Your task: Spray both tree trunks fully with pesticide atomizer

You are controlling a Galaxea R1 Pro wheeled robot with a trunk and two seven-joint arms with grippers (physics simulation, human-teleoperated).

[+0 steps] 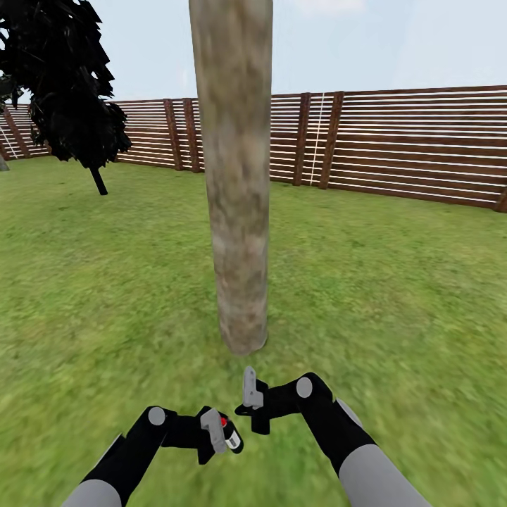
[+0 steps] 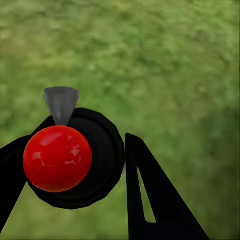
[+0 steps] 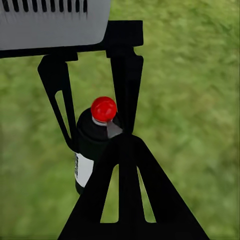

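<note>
Low at 7 o'clock in the head view, the left gripper [image 1: 224, 438] clamps its fingers on the pesticide atomizer [image 1: 231, 436], a black bottle with a white label, glossy red round cap and grey nozzle. Its long axis runs along the fingers, the cap facing the left wrist camera, with the nozzle [image 2: 61, 103] aimed out over the blurred grass [image 2: 170, 65]. At 6 o'clock the right gripper [image 1: 251, 401] hangs just beside it; its fingers are closed. Straight ahead at 12 stands the mottled beige-grey tree trunk [image 1: 236, 176], smooth and columnar. A dark, narrow tree [image 1: 60, 77] sits at 10 o'clock before the brown slatted fence [image 1: 415, 144].
</note>
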